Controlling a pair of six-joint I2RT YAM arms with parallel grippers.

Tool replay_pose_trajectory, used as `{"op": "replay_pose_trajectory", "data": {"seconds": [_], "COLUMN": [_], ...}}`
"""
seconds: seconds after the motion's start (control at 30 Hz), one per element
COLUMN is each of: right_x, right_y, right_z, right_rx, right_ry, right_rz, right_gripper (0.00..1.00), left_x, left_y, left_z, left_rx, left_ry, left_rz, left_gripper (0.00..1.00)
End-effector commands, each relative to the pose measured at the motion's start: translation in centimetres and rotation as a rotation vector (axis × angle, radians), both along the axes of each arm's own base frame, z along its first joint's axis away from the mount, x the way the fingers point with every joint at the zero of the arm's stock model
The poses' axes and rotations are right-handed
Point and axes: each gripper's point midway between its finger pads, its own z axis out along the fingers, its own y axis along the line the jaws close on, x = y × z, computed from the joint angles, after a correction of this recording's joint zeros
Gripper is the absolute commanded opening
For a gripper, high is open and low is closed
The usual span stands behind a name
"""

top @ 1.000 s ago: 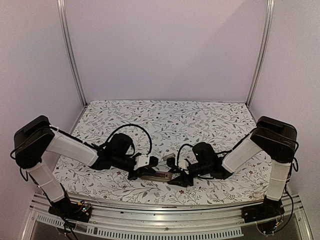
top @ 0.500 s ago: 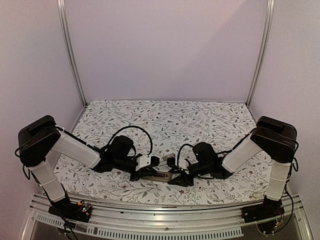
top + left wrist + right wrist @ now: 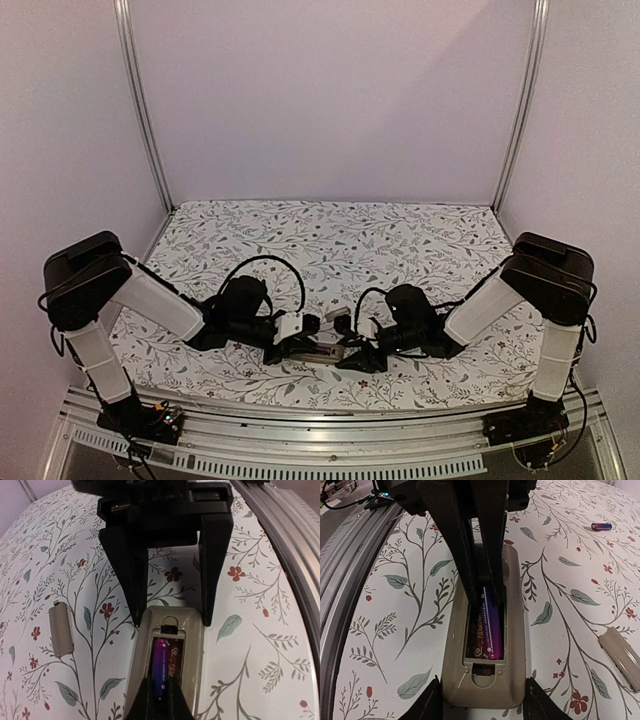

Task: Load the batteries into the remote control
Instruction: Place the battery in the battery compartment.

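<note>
Left arm (image 3: 165, 303) and right arm (image 3: 480, 308), matched pair: each has smooth white shell links set between boxy matte-black joint housings, a black wrist block with a small white part at its front, and a dark base (image 3: 140, 415) trailing fine wires. One thin black cable (image 3: 265, 257) loops above each wrist. Left pincer (image 3: 485, 597) and right pincer (image 3: 172, 616): two long, flat, matte-black fingers apiece, tapering to blunt tips, mounted on a squared black crossbar.

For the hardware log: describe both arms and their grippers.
The left arm and right arm have white link shells between black joints, black cables looping near the wrists. The left gripper and right gripper each have two long, flat, matte-black fingers.
</note>
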Motion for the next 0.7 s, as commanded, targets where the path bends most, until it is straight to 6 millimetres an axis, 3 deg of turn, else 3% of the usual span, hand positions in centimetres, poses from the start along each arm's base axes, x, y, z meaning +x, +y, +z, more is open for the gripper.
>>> {"op": "replay_pose_trajectory", "data": {"seconds": [0.0, 0.43, 0.53, 0.67], "right_x": [-1.1, -0.8, -0.7, -0.6], "right_y": [0.0, 0.4, 0.5, 0.4], "right_z": [-1.0, -0.8, -0.7, -0.7], "right_rx": [-0.012, -0.006, -0.003, -0.006], "right_ry": [0.029, 0.016, 0.017, 0.013], "right_rz": [0.042, 0.043, 0.044, 0.036], "right_gripper": [0.35, 0.33, 0.33, 0.33], "left_x": [0.9, 0.8, 0.9, 1.1], "left_y": [0.8, 0.6, 0.7, 1.1], "left_z": [-2.5, -3.4, -3.8, -3.9], "left_rx": [0.068, 0.107, 0.129, 0.142], "left_ry": [0.01, -0.01, 0.007, 0.01], "left_rz": [0.073, 0.018, 0.021, 0.039], "left_gripper": [0.0, 0.0, 0.12, 0.19]}}
